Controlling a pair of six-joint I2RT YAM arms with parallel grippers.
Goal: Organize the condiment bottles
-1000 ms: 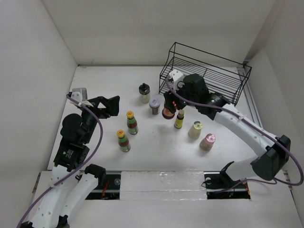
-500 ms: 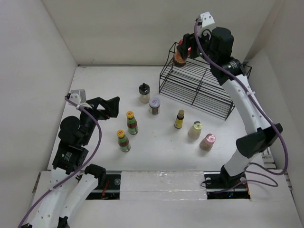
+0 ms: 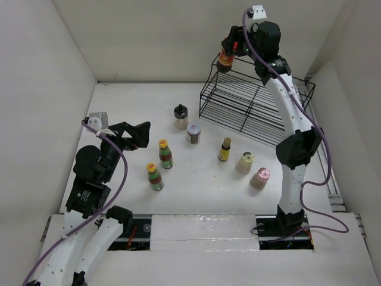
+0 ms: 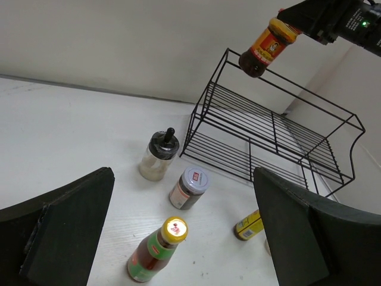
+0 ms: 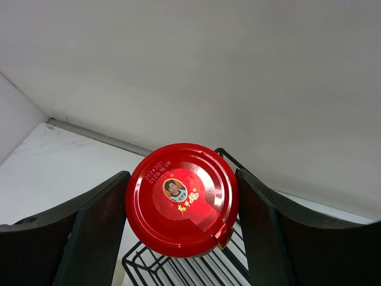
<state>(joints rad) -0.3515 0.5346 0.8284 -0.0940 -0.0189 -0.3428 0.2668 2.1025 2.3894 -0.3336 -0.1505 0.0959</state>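
My right gripper point(image 3: 229, 50) is shut on the red-lidded jar point(image 3: 225, 56), holding it in the air above the back left corner of the black wire rack point(image 3: 256, 102). In the right wrist view the red lid point(image 5: 181, 198) fills the gap between both fingers point(image 5: 89, 235). On the table stand the black-capped clear bottle point(image 3: 181, 117), the purple-lidded jar point(image 3: 194, 132), the yellow dark-capped bottle point(image 3: 224, 149), the cream bottle point(image 3: 244, 162), the pink-capped bottle point(image 3: 260, 177) and two yellow-capped red-green bottles point(image 3: 165, 154) point(image 3: 155, 177). My left gripper point(image 3: 134, 132) hangs open at the left, holding nothing.
The rack has two wire shelves, and I see nothing standing on them. White walls enclose the table on three sides; the rack sits close to the right wall. The arm bases stand at the near edge.
My right arm has lifted the red-lidded jar from among the bottles at the table's middle, up and back to above the rack's back left corner. The left arm has not moved.
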